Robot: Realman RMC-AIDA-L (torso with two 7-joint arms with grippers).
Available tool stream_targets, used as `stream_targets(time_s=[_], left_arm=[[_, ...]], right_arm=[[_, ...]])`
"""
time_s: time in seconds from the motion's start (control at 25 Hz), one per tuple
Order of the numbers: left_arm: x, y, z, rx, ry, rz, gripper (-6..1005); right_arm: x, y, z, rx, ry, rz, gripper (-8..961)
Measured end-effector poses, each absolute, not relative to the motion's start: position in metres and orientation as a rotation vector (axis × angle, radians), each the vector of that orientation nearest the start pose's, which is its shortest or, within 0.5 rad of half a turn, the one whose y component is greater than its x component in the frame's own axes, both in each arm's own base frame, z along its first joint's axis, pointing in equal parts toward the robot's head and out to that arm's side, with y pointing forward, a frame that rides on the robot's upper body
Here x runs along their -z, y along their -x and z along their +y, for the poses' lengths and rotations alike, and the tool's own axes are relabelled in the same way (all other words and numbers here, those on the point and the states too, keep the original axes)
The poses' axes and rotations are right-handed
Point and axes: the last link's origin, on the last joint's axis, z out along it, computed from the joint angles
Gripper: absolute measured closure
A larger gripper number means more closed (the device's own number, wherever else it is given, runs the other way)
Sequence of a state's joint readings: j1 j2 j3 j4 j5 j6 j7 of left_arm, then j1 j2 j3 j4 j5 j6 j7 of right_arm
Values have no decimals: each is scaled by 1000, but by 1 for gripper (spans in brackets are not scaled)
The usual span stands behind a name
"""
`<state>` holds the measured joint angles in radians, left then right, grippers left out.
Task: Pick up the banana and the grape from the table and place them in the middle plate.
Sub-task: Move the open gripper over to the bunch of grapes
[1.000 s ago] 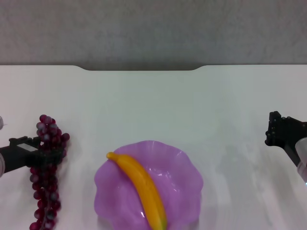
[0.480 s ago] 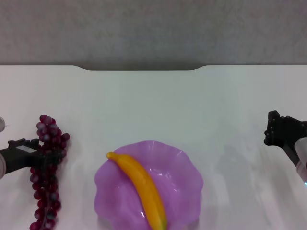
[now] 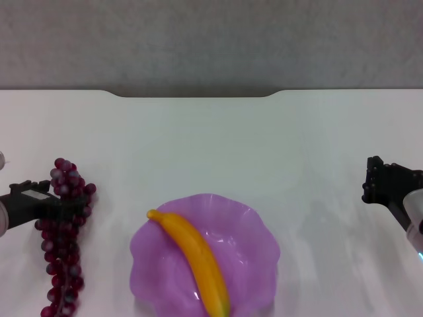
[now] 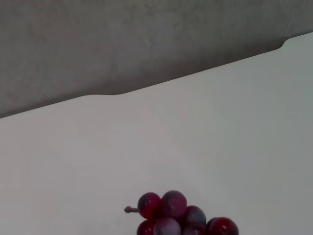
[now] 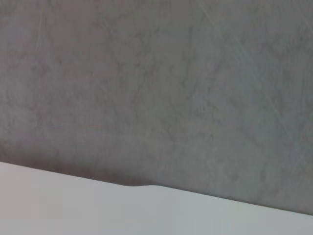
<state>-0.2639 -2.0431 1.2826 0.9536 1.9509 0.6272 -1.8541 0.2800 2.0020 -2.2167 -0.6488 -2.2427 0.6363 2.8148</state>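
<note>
Dark red-purple with a frosty sheen, the grape bunch (image 3: 63,238) lies on the white tabletop (image 3: 218,145) at the robot's left, its long axis running away from the robot toward the wall, well apart from the middle plate (image 3: 248,247). The left gripper (image 3: 56,208) reaches in from the left edge, crossing the bunch at right angles near its far third, at or over the grapes; it has not clenched on them. The left wrist view shows only the bunch's far end (image 4: 183,218) and bare tabletop beyond. The banana (image 3: 195,261) already lies diagonally in the plate. The left arm is plainly the nearer; the right gripper (image 3: 380,185) sits far to the right, empty, whether open or closed unclear.
</note>
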Motion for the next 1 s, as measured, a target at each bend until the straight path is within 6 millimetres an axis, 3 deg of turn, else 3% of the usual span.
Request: stream_targets(time_s=[0.68, 1.0], left_arm=[[-7, 340, 370, 57, 2084, -865, 102], [-9, 341, 377, 50, 2049, -848, 103]], right_arm=[[45, -320, 334, -356, 1756, 598, 928], [45, -320, 334, -356, 1756, 598, 928]])
